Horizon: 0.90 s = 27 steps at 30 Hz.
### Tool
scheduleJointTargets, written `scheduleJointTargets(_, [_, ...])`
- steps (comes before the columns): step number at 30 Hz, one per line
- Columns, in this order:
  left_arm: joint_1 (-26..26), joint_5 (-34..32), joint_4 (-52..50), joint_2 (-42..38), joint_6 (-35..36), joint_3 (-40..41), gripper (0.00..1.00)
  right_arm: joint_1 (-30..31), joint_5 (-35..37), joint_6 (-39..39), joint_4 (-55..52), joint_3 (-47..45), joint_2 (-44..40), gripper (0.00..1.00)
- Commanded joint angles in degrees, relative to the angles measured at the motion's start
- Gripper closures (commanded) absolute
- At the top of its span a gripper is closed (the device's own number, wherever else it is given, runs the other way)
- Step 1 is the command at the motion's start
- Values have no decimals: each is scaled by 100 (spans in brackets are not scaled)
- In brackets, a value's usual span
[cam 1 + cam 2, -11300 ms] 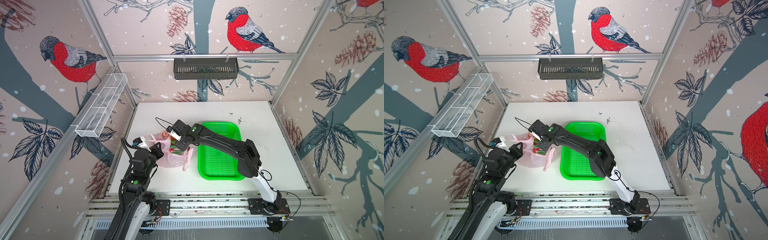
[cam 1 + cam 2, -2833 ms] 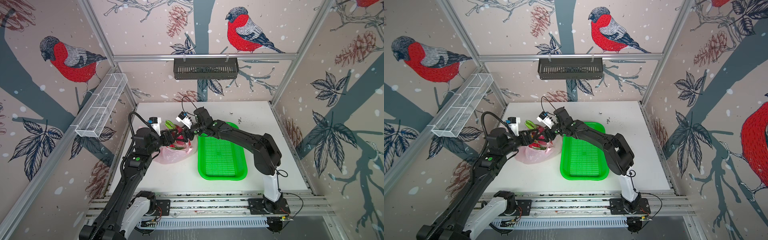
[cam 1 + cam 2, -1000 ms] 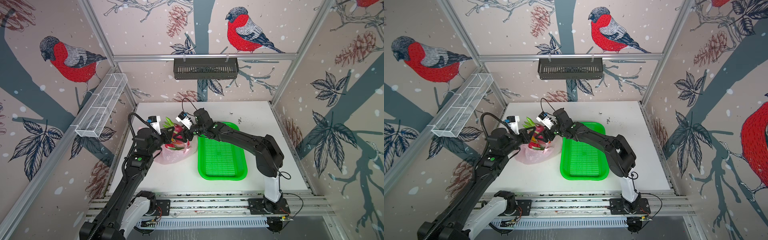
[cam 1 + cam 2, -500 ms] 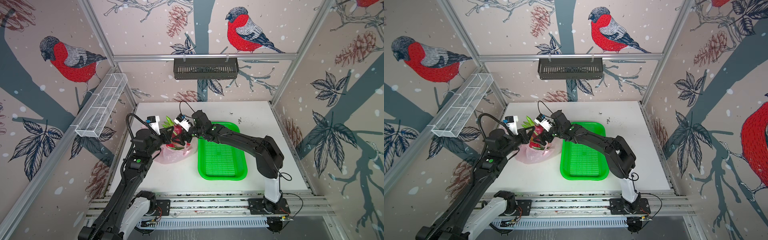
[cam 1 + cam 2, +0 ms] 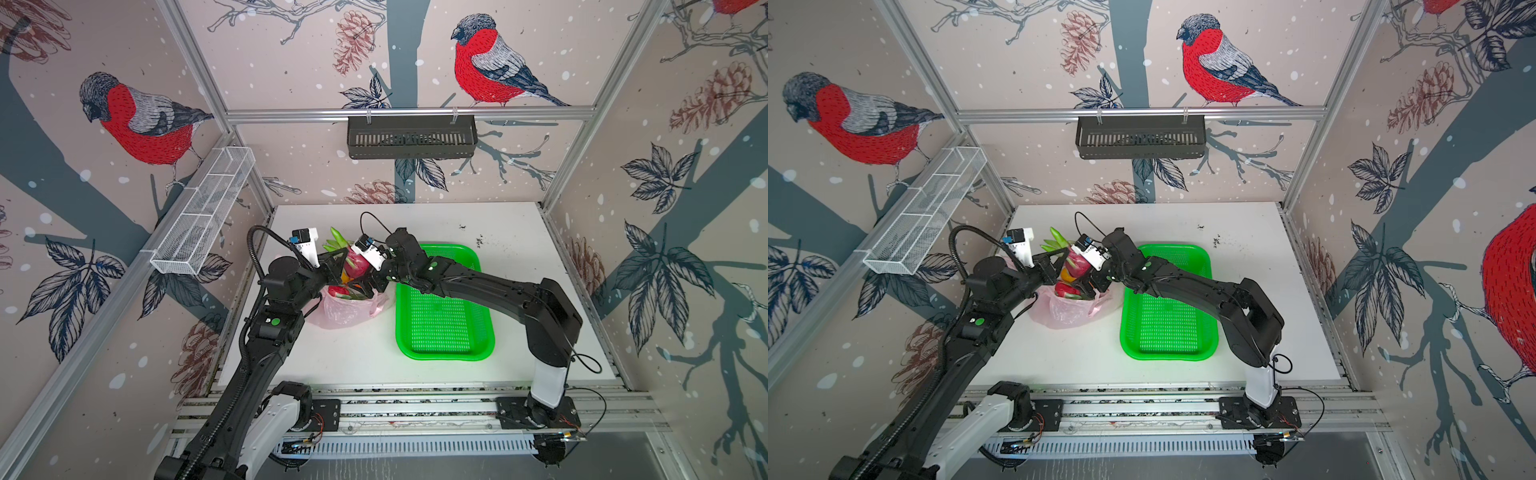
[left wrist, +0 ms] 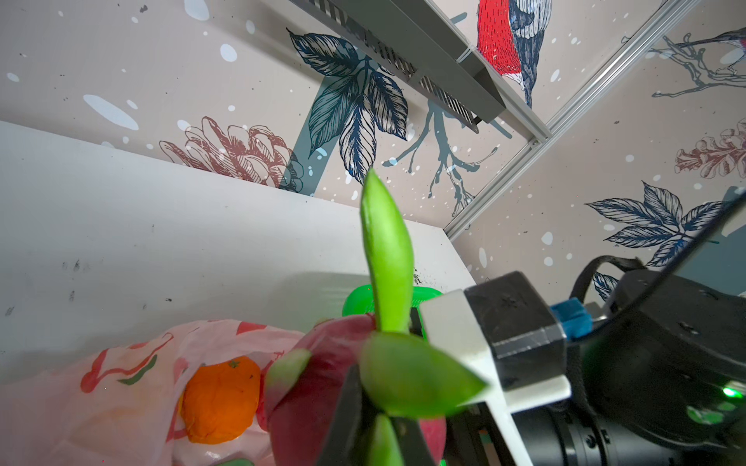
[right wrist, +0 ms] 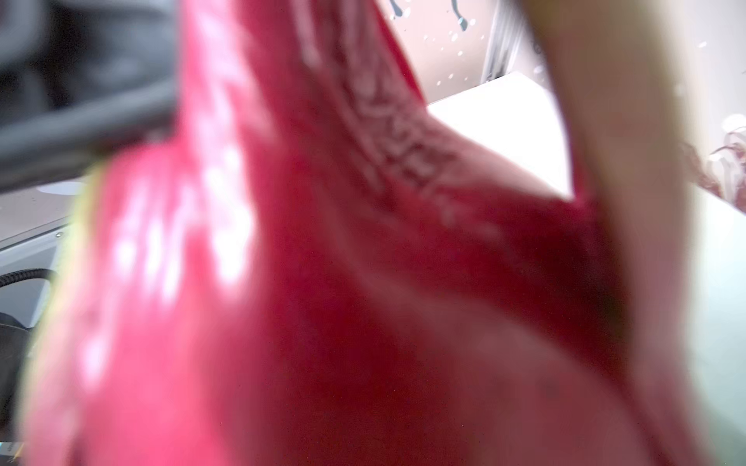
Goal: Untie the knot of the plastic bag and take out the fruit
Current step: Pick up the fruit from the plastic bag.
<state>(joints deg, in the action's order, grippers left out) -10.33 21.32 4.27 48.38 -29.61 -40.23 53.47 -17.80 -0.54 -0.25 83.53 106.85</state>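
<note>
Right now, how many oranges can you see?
1: an orange in the pink bag, beside the dragon fruit. More may be hidden deeper in the bag.

No text can be read; red marks on the plastic bag (image 6: 80, 411) are illegible.

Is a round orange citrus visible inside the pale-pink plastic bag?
Yes, in the left wrist view the round orange citrus sits inside the pale-pink plastic bag.
</note>
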Motion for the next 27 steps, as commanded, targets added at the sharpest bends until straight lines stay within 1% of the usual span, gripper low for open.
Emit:
scheduleJointTargets(1, [4, -35, 491, -8, 61, -64, 100, 41, 480, -207, 220, -95, -224, 1])
scheduleJointTargets(5, [4, -48, 496, -13, 68, -87, 100, 119, 842, -415, 134, -209, -480, 1])
scheduleJointTargets(11, [4, -50, 548, -29, 51, -99, 100, 128, 985, -525, 98, -397, -654, 1])
scheduleJointTargets(14, [4, -67, 541, -27, 54, -117, 100, 128, 924, -544, 123, -442, -656, 1])
scheduleJointTargets(18, [4, -94, 513, -39, 83, -143, 100, 124, 668, -544, 149, -434, -682, 1])
scheduleJointTargets(27, [4, -146, 410, -91, 139, -246, 100, 102, 663, -597, 41, -554, -979, 1])
